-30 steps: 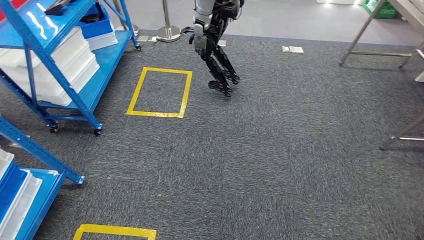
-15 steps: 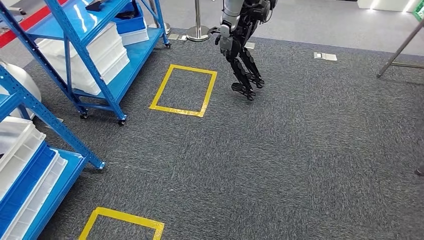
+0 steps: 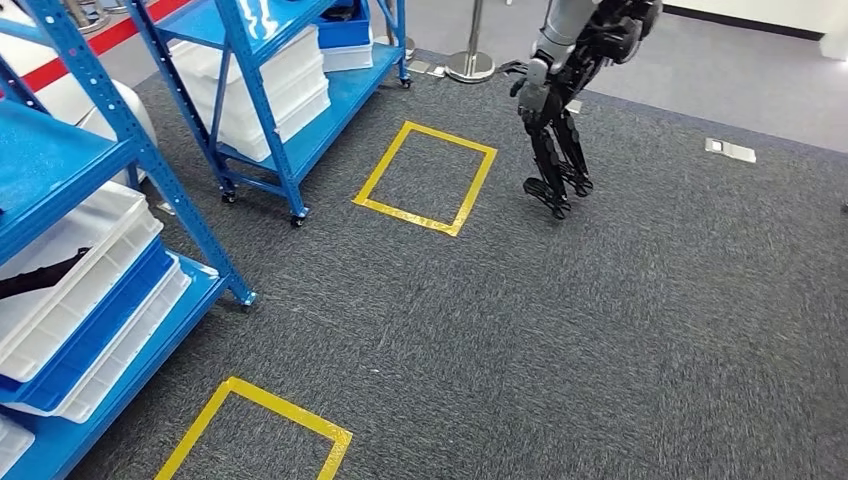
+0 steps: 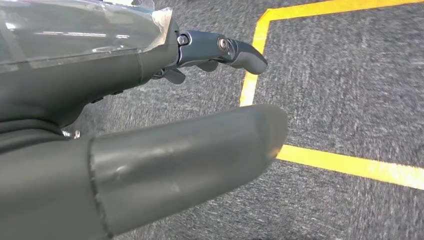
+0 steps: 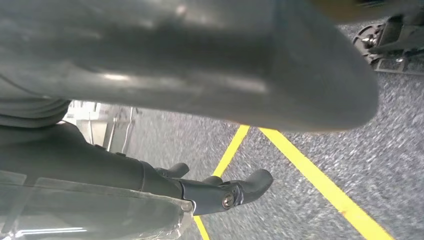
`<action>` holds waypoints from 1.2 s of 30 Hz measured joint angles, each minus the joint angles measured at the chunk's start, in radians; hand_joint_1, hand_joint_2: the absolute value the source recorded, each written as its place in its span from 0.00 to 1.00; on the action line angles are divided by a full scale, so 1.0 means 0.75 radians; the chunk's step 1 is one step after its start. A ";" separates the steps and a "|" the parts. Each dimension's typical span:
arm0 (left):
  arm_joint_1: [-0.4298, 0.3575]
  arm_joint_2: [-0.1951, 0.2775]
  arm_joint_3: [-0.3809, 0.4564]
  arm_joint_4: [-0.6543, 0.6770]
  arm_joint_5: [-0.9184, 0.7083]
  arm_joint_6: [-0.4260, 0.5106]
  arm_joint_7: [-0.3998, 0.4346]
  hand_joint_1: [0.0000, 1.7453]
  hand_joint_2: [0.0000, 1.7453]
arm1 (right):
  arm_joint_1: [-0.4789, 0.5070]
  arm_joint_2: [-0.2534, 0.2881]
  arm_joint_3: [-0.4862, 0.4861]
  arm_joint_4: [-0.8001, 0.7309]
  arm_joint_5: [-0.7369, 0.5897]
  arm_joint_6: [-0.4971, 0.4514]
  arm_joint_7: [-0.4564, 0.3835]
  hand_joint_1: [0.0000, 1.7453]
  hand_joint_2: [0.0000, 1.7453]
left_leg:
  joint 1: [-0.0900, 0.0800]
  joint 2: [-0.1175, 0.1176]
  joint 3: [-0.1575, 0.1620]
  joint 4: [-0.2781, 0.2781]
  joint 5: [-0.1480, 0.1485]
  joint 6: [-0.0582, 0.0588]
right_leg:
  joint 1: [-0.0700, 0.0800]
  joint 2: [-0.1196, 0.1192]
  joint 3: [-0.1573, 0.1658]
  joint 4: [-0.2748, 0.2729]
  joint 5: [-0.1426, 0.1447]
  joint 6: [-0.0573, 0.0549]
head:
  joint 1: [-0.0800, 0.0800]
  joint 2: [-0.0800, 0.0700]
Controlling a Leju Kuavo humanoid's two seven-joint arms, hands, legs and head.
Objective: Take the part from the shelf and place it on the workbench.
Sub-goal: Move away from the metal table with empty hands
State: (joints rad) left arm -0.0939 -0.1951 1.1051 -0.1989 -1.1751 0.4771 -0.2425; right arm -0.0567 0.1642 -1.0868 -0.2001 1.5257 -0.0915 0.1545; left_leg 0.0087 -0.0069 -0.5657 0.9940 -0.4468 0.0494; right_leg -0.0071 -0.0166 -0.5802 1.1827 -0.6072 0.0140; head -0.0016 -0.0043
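— Where's the part?
— I can't make it out. A near blue shelf [image 3: 120, 150] at my left holds white bins [image 3: 75, 265]; something dark lies in one.
— Hands?
— My left hand [image 4: 165, 140] and right hand [image 5: 200, 100] both hang over grey carpet [image 3: 560, 340], fingers apart, holding nothing.

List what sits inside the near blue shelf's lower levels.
The near blue shelf holds stacked trays: a white tray over a blue tray. A dark part lies in the top one; its far end is hidden.
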 joint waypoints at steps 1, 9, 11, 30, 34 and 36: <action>-0.001 0.000 0.000 0.000 -0.001 -0.002 -0.002 0.00 0.00 | 0.001 -0.001 0.000 0.000 -0.001 0.001 -0.001 0.00 0.00 | 0.000 -0.020 -0.002 0.000 0.001 0.001 | -0.004 0.011 -0.047 0.087 -0.029 0.001 | 0.004 0.000; 0.004 0.000 -0.002 0.000 -0.005 -0.006 -0.005 0.00 0.00 | -0.004 -0.015 0.000 0.001 -0.005 0.009 -0.011 0.00 0.00 | -0.002 -0.149 -0.010 0.025 -0.013 -0.040 | -0.022 0.083 0.070 -0.231 0.140 0.039 | 0.018 0.000; 0.008 0.001 -0.001 0.000 -0.005 -0.005 -0.005 0.00 0.00 | -0.006 -0.017 0.000 0.001 -0.005 0.009 -0.012 0.00 0.00 | 0.005 -0.147 -0.016 0.029 -0.014 -0.050 | -0.021 0.058 0.077 -0.233 0.146 0.015 | 0.008 0.000; 0.001 0.002 -0.005 0.000 -0.009 -0.003 0.007 0.00 0.00 | -0.006 -0.019 0.000 0.001 -0.003 0.028 -0.019 0.00 0.00 | -0.005 0.001 -0.009 0.014 -0.006 0.002 | 0.004 -0.014 0.018 -0.044 0.022 0.006 | -0.005 0.000; 0.002 0.000 -0.006 0.001 -0.010 -0.003 0.012 0.00 0.00 | 0.000 -0.024 0.000 0.001 -0.006 0.032 -0.021 0.00 0.00 | -0.003 -0.077 -0.011 0.016 -0.004 0.002 | -0.005 0.018 -0.078 0.116 -0.007 0.028 | 0.006 0.000; 0.004 -0.002 -0.006 0.001 -0.010 -0.003 0.013 0.00 0.00 | -0.001 -0.029 0.000 0.002 -0.008 0.032 -0.021 0.00 0.00 | -0.001 -0.116 -0.010 0.021 -0.004 -0.005 | -0.016 0.060 0.001 -0.068 0.080 0.057 | 0.011 0.000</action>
State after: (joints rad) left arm -0.0909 -0.1966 1.1007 -0.1984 -1.1830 0.4750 -0.2329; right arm -0.0575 0.1427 -1.0870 -0.1989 1.5200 -0.0671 0.1385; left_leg 0.0078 -0.0943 -0.5734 1.0095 -0.4501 0.0456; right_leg -0.0192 0.0281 -0.5796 1.1320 -0.5476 0.0564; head 0.0066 -0.0042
